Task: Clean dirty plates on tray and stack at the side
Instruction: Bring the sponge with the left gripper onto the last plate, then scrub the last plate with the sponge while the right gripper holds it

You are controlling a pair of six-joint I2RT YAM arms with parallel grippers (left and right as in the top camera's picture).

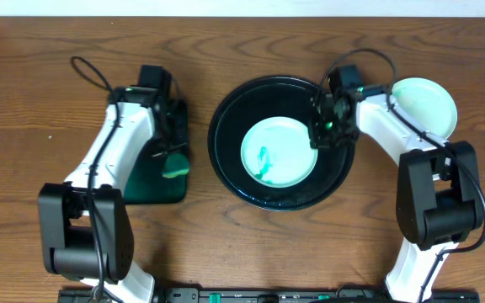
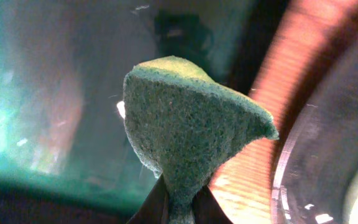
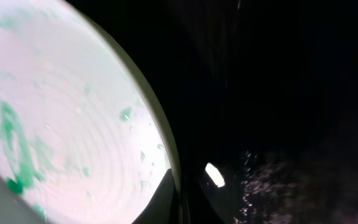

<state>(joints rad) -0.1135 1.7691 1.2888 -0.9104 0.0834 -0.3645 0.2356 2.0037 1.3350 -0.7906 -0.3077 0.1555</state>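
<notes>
One dirty plate (image 1: 279, 152), pale mint with a green scribble in its centre, lies in the round black tray (image 1: 226, 143). My right gripper (image 1: 322, 139) is shut on that plate's right rim; the right wrist view shows the rim (image 3: 166, 155) between the fingertips (image 3: 182, 202) and the green smear (image 3: 14, 149). A plain mint plate (image 1: 428, 105) lies on the table to the right of the tray. My left gripper (image 1: 173, 156) is shut on a green sponge (image 2: 191, 130) above the dark green rectangular tray (image 1: 154, 181).
The left wrist view shows the green tray (image 2: 55, 124), a strip of wooden table (image 2: 260, 174) and the black tray's rim (image 2: 284, 180) on the right. Wooden table lies all around both trays.
</notes>
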